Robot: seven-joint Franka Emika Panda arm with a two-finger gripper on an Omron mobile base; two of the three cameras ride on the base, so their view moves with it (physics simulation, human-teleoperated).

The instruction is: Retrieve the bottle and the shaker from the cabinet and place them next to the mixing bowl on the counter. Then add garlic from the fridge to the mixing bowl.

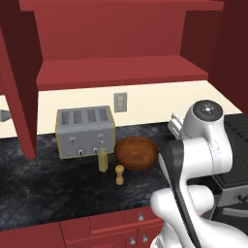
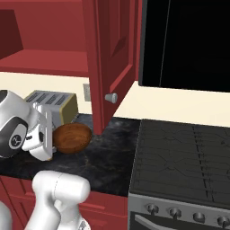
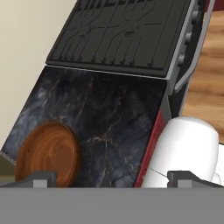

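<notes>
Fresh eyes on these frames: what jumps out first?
The open red cabinet over the counter, its shelf bare. Below it, the wooden mixing bowl sits right of the toaster, with the bottle and shaker in front. The gripper hangs open above the counter.

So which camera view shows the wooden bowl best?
The left base view: the wooden bowl sits whole beside the toaster. In the right base view the arm covers its left side; the hand view shows its inside.

toaster [image 1: 85, 131], stove [image 2: 184, 161], wall outlet [image 1: 120, 102]
</notes>
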